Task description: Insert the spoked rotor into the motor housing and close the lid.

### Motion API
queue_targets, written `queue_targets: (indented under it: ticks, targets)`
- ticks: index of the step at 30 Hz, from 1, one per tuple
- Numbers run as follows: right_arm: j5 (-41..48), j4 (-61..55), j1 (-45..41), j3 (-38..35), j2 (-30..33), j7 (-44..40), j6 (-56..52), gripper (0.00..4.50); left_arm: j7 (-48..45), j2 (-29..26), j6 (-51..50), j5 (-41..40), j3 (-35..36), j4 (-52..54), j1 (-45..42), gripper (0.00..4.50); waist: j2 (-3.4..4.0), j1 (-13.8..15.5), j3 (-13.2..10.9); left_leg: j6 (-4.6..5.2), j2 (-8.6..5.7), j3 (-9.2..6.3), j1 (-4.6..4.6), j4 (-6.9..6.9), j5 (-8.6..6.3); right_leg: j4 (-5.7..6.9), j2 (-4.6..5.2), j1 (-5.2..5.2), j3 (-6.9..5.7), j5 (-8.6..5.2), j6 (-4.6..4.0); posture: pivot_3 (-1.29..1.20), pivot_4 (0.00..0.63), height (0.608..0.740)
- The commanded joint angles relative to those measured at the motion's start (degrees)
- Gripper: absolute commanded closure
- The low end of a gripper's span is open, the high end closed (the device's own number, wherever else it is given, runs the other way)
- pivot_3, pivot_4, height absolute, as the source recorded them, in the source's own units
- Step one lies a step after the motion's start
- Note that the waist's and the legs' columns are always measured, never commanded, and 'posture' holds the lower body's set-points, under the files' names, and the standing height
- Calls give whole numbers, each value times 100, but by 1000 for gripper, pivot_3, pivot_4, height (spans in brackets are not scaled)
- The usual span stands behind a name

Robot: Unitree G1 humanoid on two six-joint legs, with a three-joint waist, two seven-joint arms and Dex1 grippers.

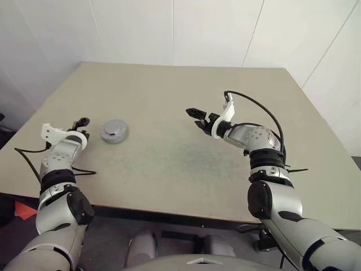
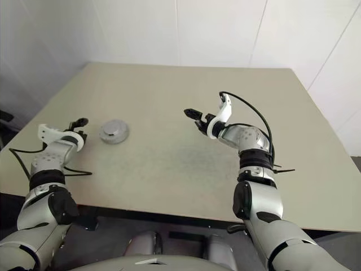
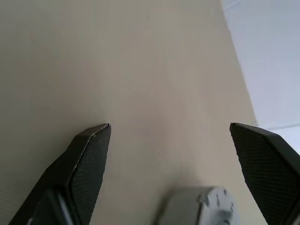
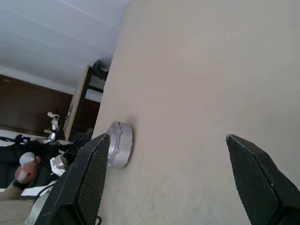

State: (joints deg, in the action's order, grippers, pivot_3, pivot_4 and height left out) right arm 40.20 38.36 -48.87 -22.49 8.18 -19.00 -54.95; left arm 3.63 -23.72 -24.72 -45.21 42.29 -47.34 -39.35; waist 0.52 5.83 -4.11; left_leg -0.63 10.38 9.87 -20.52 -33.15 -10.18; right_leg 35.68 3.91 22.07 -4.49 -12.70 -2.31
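A squat round silver motor housing (image 1: 113,136) stands on the table's left side. The grey lid (image 1: 114,128) seems to lie on top of it, and no copper windings show. The spoked rotor is hidden. My left gripper (image 1: 82,124) hangs just left of the housing, apart from it. In the left wrist view its fingers (image 3: 91,154) are spread wide with nothing between them. My right gripper (image 1: 193,117) hovers over the table's middle, pointing left toward the housing (image 4: 120,144). It is open and empty, well away from the housing.
The beige table (image 1: 169,158) has white walls behind it and to the right. Past its left edge, the right wrist view shows dark furniture (image 4: 89,89) and a person's hand (image 4: 21,176) holding a white object.
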Motion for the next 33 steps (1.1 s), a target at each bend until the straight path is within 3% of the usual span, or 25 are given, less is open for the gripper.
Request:
queue_targets:
  ticks: [1,7,13,16,20,24,27,33]
  targets:
    - [-40,-131,-111,96,-36,-164,108,0,-241,-105,227,344,-270,145,-10,173,-1,21,0,4,-3,0,-14,-2,-2,-2,2,9,0,1,0,0,0,740]
    - [-627,-1116,471,837,66,-1592,1879,0,-1728,193,1250,791,-1057,1223,-147,173,-18,192,-7,8,0,-4,-70,-15,-4,0,4,43,-9,3,-2,0,0,740]
    - [-1342,-1498,715,1557,1024,-3166,3138,0,-3563,4,1089,1061,-2180,2154,-216,173,-23,297,-9,12,-5,-1,-70,-24,-6,4,11,39,-9,3,-1,0,0,740]
    - [-1505,-1351,699,1672,1787,-3920,3281,0,-4772,-169,889,1439,-3251,2785,176,173,-24,296,-9,14,-5,2,-55,-27,-6,4,13,24,-8,3,-1,0,0,740]
    - [-1563,-1454,946,1585,2411,-4372,3457,0,-5511,-224,1147,2312,-4632,3449,912,173,-10,282,-1,29,-8,9,-47,-28,-13,4,17,22,-1,3,-1,0,0,740]
    - [-1753,-1668,1513,1584,2663,-4346,3744,0,-5430,140,869,2152,-4748,3895,1219,173,-15,263,-5,45,2,10,-65,-37,-16,7,9,38,-3,3,-4,0,0,740]
    - [-1459,-1984,1650,1360,2527,-4126,3436,0,-5384,147,774,2194,-4729,4068,1360,173,4,224,1,49,13,11,-78,-59,-17,24,1,56,-3,8,-15,0,0,740]
    - [-1879,-1843,1739,1659,2532,-4111,3768,0,-5439,29,787,2264,-4640,3946,1253,173,21,176,10,60,24,13,-49,-89,-23,18,1,18,-7,6,-11,0,0,740]
